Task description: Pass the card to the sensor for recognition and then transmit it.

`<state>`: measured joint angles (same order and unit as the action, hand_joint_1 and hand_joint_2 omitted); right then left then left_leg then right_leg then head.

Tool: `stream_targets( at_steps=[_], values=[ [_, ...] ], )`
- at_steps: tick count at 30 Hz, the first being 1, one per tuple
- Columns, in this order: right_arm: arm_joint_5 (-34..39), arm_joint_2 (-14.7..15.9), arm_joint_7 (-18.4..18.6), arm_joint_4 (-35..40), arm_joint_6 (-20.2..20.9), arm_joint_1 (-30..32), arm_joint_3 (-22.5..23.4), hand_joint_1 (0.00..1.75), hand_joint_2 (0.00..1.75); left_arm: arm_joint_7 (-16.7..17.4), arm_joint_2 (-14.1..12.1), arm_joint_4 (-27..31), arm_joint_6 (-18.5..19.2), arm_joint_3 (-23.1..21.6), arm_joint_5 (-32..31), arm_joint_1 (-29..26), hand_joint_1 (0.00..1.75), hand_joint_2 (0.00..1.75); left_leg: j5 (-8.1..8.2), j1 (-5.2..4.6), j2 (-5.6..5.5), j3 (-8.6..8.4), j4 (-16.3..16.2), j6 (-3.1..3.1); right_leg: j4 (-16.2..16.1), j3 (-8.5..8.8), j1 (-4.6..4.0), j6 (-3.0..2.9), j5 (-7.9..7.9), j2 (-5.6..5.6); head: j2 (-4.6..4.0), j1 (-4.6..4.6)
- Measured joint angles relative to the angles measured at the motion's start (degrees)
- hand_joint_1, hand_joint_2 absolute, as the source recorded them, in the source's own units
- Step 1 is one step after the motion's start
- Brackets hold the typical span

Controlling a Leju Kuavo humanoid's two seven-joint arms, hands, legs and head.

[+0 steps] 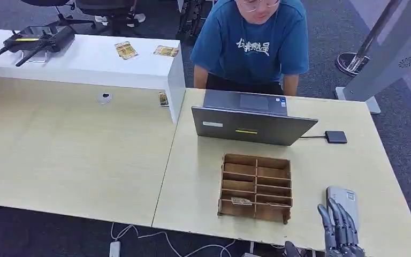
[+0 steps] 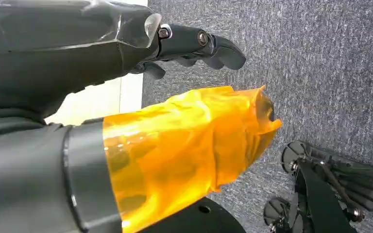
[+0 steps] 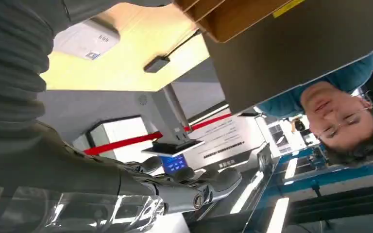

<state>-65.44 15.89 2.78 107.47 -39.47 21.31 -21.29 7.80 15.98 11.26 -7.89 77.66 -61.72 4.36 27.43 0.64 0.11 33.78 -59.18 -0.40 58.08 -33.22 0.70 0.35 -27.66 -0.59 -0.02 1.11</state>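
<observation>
a wooden rack [image 1: 256, 187] of thin plywood, cut into two columns of shallow slots, sits mid-way on the right worktop [image 1: 203, 176], with its open side up so cards can be lifted out from above. one card [image 1: 241, 201] lies in a near slot of the left column; it is small and pale, and its print is too small to read. that is the task's thing, and nothing grips it yet.

the right robot hand [image 1: 340, 230] rises at the near right edge of the worktop, fingers straight and together, grasping nothing; i judge it released. it stands just in front of the sensor [image 1: 343, 199], a flat light-grey plastic box with rounded corners, placed near that hand, probably so that a card can be swiped over it with a short reach. the right wrist view shows the same box [image 3: 85, 39] upside down, smooth and matte.

the left robot hand [image 2: 194, 46] hangs over grey carpet, dark fingers loosely curled with nothing in them, its thumb wrapped in glossy orange tape.

a grey laptop [image 1: 251, 120] stands open at the far side of the rack, its lid back toward the robot, its screen facing a person in a blue shirt [image 1: 251, 45] who leans in from the far edge, likely to receive the card. a small black adapter [image 1: 335, 137] lies to its right on a cable.

the task looks barely begun: the card must first come out of its slot.
</observation>
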Motion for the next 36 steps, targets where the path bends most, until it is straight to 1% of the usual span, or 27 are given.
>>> stream_targets(
  at_steps=[7,10,13,16,19,25,28,33,36],
  values=[
    [4.61,-2.60,-2.97,-4.24,0.00,-4.02,-2.36,0.00,1.75,0.35,0.00,0.00,-0.07,0.00,-0.90,0.05,0.00,0.00,0.00,0.00,0.03,-0.01,0.00,0.00,0.01,0.00,0.00,-0.01,0.01,0.06,0.00,0.00],
    [7.03,-3.47,-3.67,-7.05,0.00,-7.00,-3.80,0.00,1.75,0.44,-0.02,0.00,-0.04,0.00,-1.42,0.11,0.00,0.00,-0.01,0.00,0.07,-0.03,0.00,0.00,0.01,0.01,0.00,-0.01,0.02,0.07,0.00,0.00],
    [7.85,-4.02,-3.91,-9.75,0.00,-9.51,-5.00,0.00,1.75,0.52,-0.07,0.00,0.02,0.00,-1.73,0.11,0.00,0.00,-0.02,0.00,0.07,-0.03,0.00,0.00,0.02,0.01,0.00,-0.03,0.03,0.06,0.00,0.00],
    [8.21,-4.35,-3.95,-11.27,0.00,-10.77,-5.79,0.00,1.75,0.61,-0.15,0.00,0.04,0.00,-1.83,0.11,0.00,0.00,-0.02,0.00,0.06,-0.02,0.00,0.00,0.02,0.01,0.00,-0.03,0.03,0.06,0.00,0.00],
    [10.36,-4.52,-4.18,-12.96,0.26,-12.46,-6.38,0.00,1.75,0.72,-0.17,0.00,0.00,0.00,-2.36,0.11,0.00,0.00,-0.01,0.00,0.06,-0.01,0.00,0.00,0.02,0.01,0.00,-0.03,0.03,0.08,0.00,0.00],
    [11.67,-5.03,-4.90,-16.50,1.88,-16.11,-6.80,0.00,1.75,1.05,-0.24,0.00,0.09,0.00,-3.02,0.15,0.00,0.00,-0.02,0.00,0.06,-0.02,0.00,0.00,0.02,0.01,0.00,-0.03,0.03,0.05,0.00,0.00],
    [12.94,-5.16,-5.18,-17.70,3.50,-17.06,-6.82,0.00,1.75,1.09,-0.26,0.00,0.09,0.00,-3.08,0.17,0.00,0.00,-0.02,0.00,0.06,-0.02,0.00,0.00,0.02,0.01,0.00,-0.03,0.03,0.06,0.00,0.02],
    [14.16,-5.33,-5.55,-19.34,4.35,-18.05,-6.84,0.00,1.75,1.11,-0.31,0.00,0.02,0.00,-3.10,0.16,0.00,0.00,-0.01,0.00,0.06,-0.02,0.00,0.00,0.02,0.01,0.00,-0.03,0.03,0.06,0.00,0.00],
    [15.86,-5.35,-5.99,-20.24,5.59,-18.30,-6.84,0.00,1.75,1.11,-0.33,0.00,-0.07,0.00,-3.37,0.16,0.00,0.00,-0.01,0.00,0.06,-0.01,0.00,0.00,0.02,0.01,0.00,-0.03,0.03,0.05,0.00,0.00]
  ],
)
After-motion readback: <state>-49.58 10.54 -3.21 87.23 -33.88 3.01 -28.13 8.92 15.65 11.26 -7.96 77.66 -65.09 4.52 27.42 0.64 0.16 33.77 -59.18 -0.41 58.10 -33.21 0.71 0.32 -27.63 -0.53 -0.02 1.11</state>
